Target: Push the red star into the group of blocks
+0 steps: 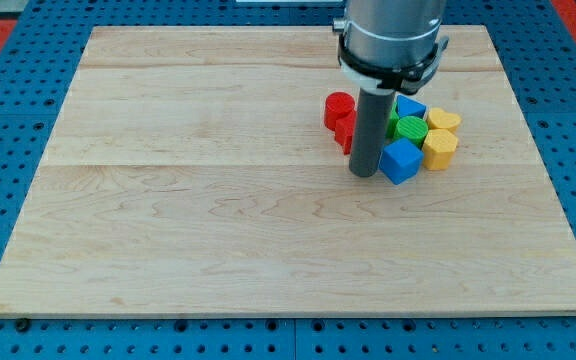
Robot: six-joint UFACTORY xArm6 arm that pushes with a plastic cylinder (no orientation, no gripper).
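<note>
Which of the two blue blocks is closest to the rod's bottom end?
The lower blue block, right beside my tip on the view's right. The other blue block sits higher up, behind the green block.

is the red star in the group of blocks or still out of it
In, as far as shows: the red star sits against the cluster beside the red cylinder, partly hidden behind my tip.

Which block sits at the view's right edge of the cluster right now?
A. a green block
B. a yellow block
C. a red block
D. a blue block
B: the yellow heart-shaped block and a second yellow block below it form the cluster's right edge, with the green block and blue blocks inside them, the red blocks on the left, and my tip at the cluster's lower left.
</note>
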